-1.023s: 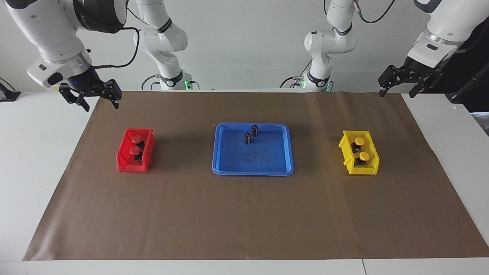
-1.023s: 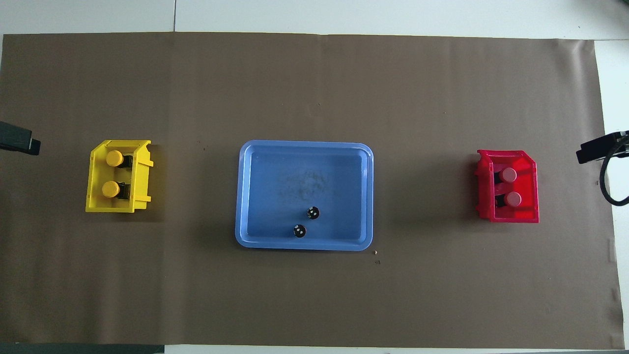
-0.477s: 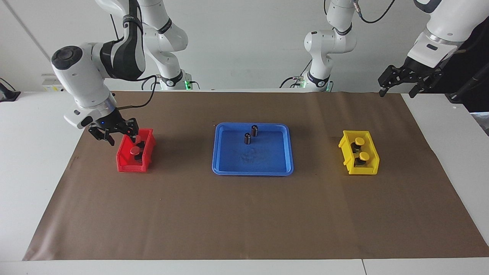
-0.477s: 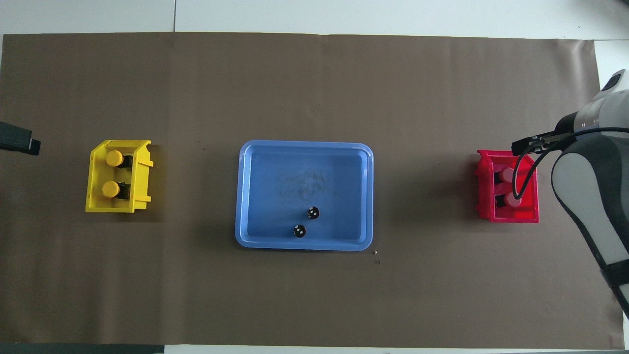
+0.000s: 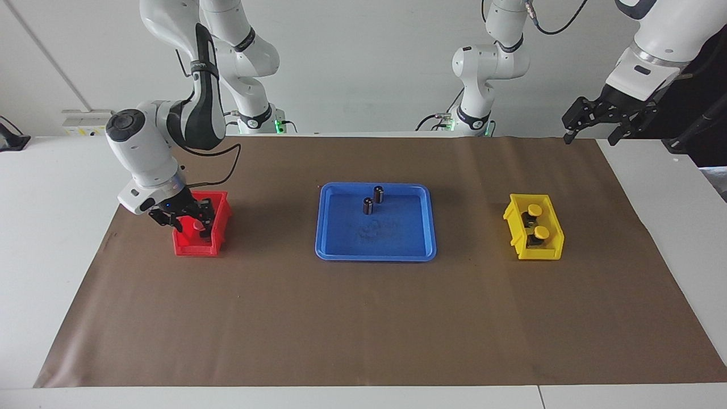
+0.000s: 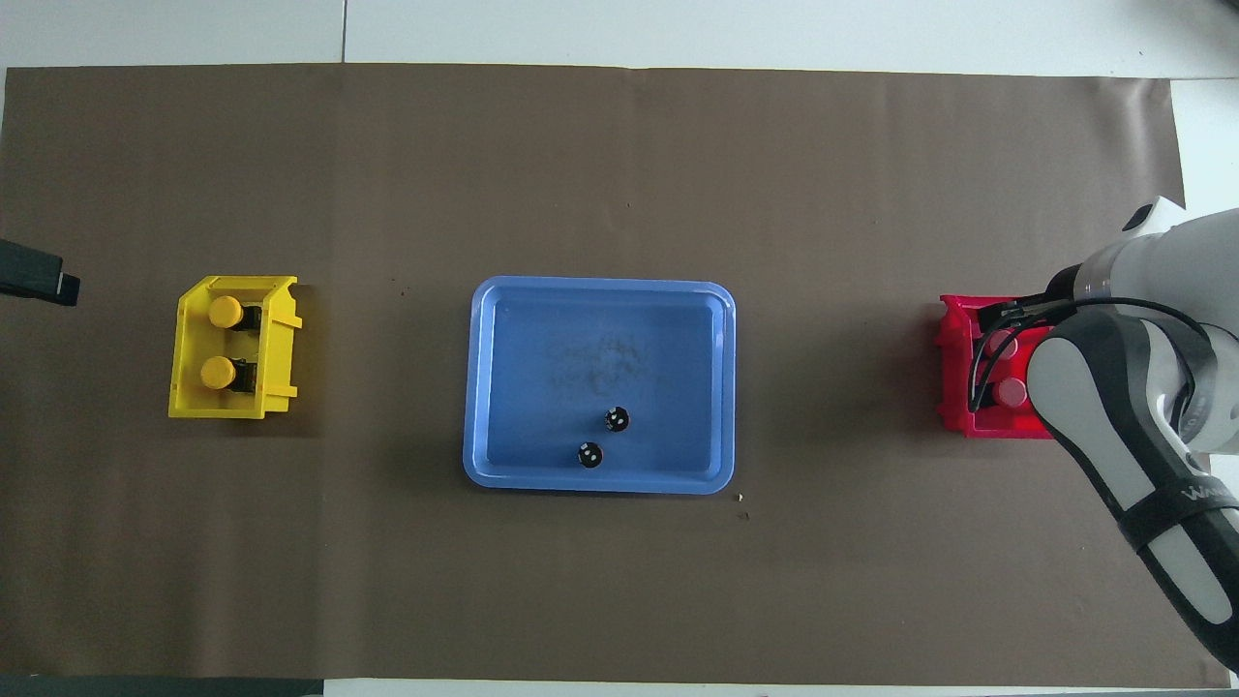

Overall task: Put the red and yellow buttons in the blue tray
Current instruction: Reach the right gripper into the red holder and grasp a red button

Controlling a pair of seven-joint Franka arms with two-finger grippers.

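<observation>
Two red buttons lie in the small red bin; one shows between the fingers of my right gripper, which is open and lowered to just above the bin. The other is hidden in the facing view by the hand. Both show partly in the overhead view. Two yellow buttons sit in the small yellow bin. The blue tray lies between the bins. My left gripper waits open, high over the mat's corner at the left arm's end.
Two small dark capless cylinders stand in the tray near its rim nearest the robots. A brown mat covers the table. In the overhead view my right arm covers part of the red bin.
My right gripper has come down from beside the mat's corner near the robots to just above the red bin, over a red button. The left arm has not moved.
</observation>
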